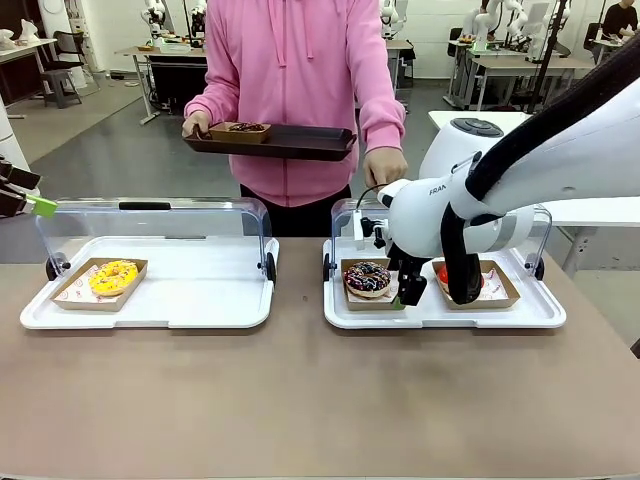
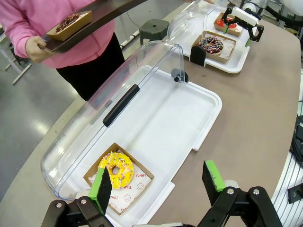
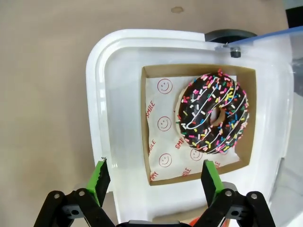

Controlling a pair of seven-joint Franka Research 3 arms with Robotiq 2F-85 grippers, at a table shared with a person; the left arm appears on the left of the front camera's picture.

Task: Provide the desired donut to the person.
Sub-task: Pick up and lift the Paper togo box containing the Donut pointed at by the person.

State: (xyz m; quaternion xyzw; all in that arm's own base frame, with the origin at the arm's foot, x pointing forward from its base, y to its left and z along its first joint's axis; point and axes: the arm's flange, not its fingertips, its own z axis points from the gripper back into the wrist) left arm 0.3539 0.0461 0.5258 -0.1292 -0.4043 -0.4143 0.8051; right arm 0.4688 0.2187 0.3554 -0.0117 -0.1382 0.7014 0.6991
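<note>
Right tool (image 3: pixel 155 172) is spread wide with nothing in it. It points down over the right tray (image 1: pixel 440 315), one pad above the tray's rim and the other above the edge of the cardboard box (image 3: pixel 147 118) that holds the chocolate sprinkle donut (image 3: pixel 211 113). No contact with the donut.

Left tool (image 2: pixel 157 182) is also spread wide and empty. It sits up at the left edge of the worktop (image 1: pixel 300 400), looking along the left tray (image 1: pixel 200 300).

Mid worktop:
- Two white trays sit side by side with a gap between them. Both clear lids (image 1: pixel 150 225) are hinged up at the far side.
- Left tray has the yellow sprinkle donut (image 1: pixel 113 276) in a paper-lined box at its left end.
- Right tray has the chocolate sprinkle donut in its left box. Just right of it is a red-topped donut (image 2: pixel 222 22) in a second box, mostly hidden behind the right arm in the front view.

Far side:
- Person (image 1: pixel 300 80) in a pink hoodie stands between the two trays.
- A dark serving tray (image 1: pixel 300 145) is held about level at the waist, gripped by the hand on the left (image 1: pixel 196 123).
- The other hand (image 1: pixel 385 165) hangs just under its right end.
- A chocolate-topped donut (image 1: pixel 243 128) in a small box sits on the left end of the serving tray.
</note>
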